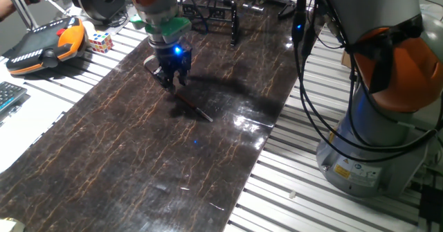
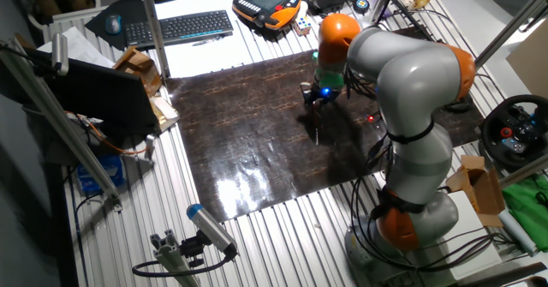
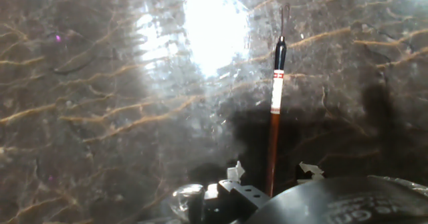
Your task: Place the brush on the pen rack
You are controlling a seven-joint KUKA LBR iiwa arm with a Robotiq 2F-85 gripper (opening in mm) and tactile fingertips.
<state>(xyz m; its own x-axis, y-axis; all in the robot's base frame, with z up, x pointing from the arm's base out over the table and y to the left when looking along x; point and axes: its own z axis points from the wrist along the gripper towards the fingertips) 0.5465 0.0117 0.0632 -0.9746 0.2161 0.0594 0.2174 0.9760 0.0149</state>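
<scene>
The brush [image 1: 196, 109] lies on the dark marbled mat [image 1: 138, 156], its dark tip pointing to the front right. In the hand view the brush [image 3: 275, 110] runs straight away from me, orange-brown shaft near, white band and black tip far. My gripper [image 1: 172, 82] is low over the brush's rear end. Its fingertips [image 3: 235, 173] stand either side of the shaft with gaps, so it is open. The pen rack [image 1: 220, 16], a low black frame, stands at the mat's far end behind the gripper. In the other fixed view the gripper [image 2: 318, 107] is at mid-mat.
An orange and black teach pendant [image 1: 45, 46], a colour cube [image 1: 99, 41] and a keyboard [image 1: 8, 97] lie left of the mat. The arm's grey and orange base [image 1: 377, 114] with hanging cables stands on the right. Slatted aluminium table surrounds the mat.
</scene>
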